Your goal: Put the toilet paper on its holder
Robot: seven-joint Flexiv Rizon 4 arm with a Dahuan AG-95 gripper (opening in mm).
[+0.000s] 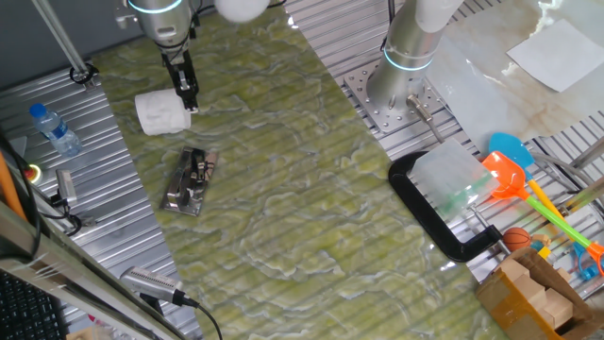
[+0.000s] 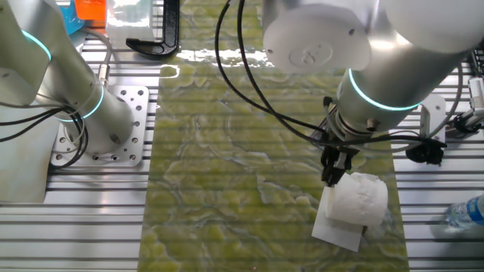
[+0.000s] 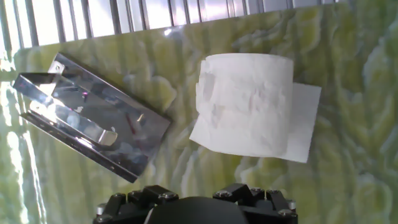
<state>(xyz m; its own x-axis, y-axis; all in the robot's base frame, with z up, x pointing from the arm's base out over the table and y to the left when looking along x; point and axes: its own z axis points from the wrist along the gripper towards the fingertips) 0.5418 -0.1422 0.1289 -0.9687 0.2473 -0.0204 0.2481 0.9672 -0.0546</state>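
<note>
The tool (image 1: 187,97) hangs just above the desk (image 1: 302,208), right beside the toilet paper (image 1: 160,111); its fingers are parted, and they seem to hold nothing. The roll lies on its side on the green mat with a loose sheet trailing flat from under it. Near it, apart from the roll, the holder (image 1: 189,179) lies flat, a shiny metal plate with a bar along its middle.

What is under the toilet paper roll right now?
A loose sheet of its own paper lies flat under the toilet paper roll, on the green mat. Whatever sits directly beneath the roll is covered.
</note>
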